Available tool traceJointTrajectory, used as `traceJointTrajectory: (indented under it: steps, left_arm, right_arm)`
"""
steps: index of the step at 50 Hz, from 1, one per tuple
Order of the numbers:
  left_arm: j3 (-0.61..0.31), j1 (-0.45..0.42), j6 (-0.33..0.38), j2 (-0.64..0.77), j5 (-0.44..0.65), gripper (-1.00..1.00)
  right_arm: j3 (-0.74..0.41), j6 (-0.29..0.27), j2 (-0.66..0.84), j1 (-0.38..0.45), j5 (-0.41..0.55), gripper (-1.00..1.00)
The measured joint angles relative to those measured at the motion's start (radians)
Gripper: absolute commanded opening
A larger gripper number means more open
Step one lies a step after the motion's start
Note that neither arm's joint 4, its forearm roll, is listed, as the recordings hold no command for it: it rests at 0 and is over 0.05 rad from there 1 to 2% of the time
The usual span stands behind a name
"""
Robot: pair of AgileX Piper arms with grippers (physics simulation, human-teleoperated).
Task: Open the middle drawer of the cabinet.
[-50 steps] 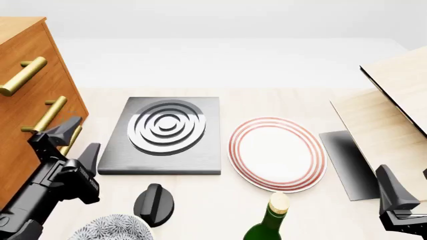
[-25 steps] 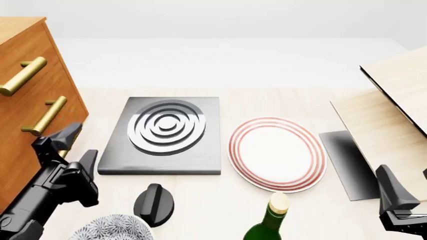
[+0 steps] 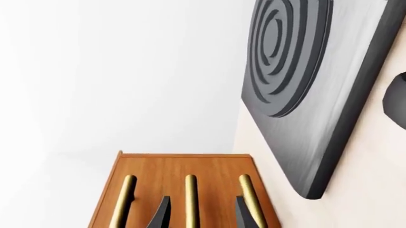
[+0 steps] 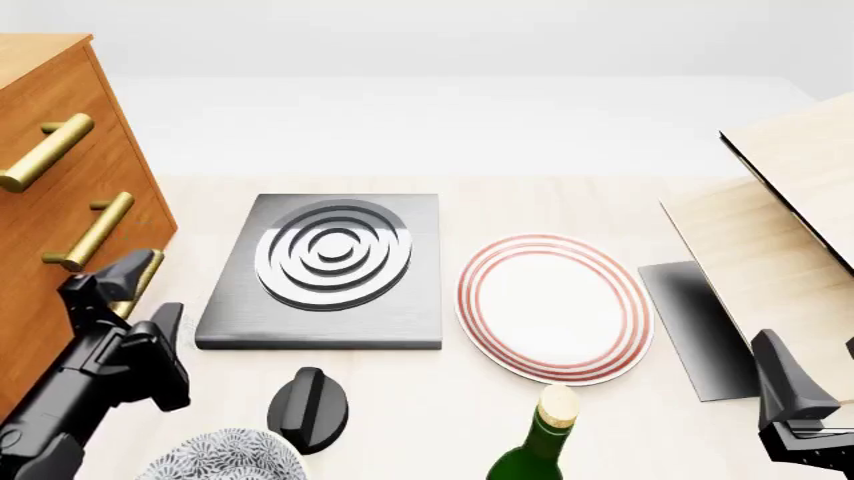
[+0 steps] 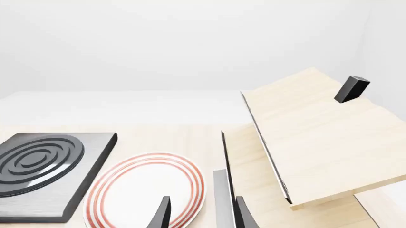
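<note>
The orange-brown cabinet [image 4: 20,310] stands at the table's left edge with its three drawers shut. The middle drawer's brass handle [image 4: 91,230] sits between the top handle [image 4: 47,150] and the lowest handle [image 4: 144,272]. My left gripper [image 4: 147,297] is open and empty, just in front of the lowest handle and a little short of the cabinet face. In the left wrist view the gripper [image 3: 201,214] has the middle handle [image 3: 190,199] between its fingertips, still apart from it. My right gripper [image 5: 201,216] is open and empty at the near right [image 4: 811,360].
A dark grey ringed slab [image 4: 327,265] lies beside the cabinet, with a red-rimmed white plate [image 4: 554,305] to its right. A black knob [image 4: 307,405], a patterned bowl [image 4: 220,455] and a green bottle [image 4: 541,450] sit near the front. Pale wood boards [image 4: 787,230] lean at right.
My left gripper has shifted slightly back and to the left along the cabinet front. The right arm has not moved. The drawers have not moved.
</note>
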Motion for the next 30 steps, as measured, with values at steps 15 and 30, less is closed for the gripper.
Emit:
traceJointTrajectory:
  steps: [15,30]
  left_arm:
    - [-0.024,0.042,0.008,0.031,0.0,1.0]
    - [-0.039,0.085,0.003,0.062,0.0,1.0]
  right_arm:
    - [0.0,0.0,0.0,0.0,0.0,1.0]
    - [0.0,0.0,0.0,0.0,0.0,1.0]
